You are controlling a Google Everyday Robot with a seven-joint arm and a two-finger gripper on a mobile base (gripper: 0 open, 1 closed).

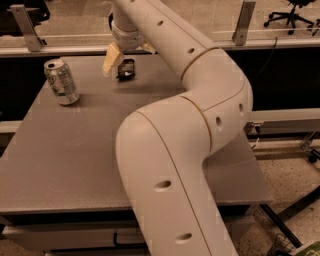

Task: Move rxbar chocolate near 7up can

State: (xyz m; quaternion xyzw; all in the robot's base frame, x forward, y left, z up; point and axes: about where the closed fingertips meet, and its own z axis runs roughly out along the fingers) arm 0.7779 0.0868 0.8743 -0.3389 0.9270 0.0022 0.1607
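The rxbar chocolate, a small dark wrapped bar, lies on the grey table near its far edge. The 7up can, silver and green, stands upright at the far left, about a can's height to the left of the bar. My gripper hangs over the bar at the end of the big white arm. It is open, with one pale finger just left of the bar and the other behind it on the right. The bar is not held.
The white arm crosses the middle and right of the table and hides what stands behind it. A rail with metal posts runs behind the table. The table's front edge is near the bottom. An office chair stands far right.
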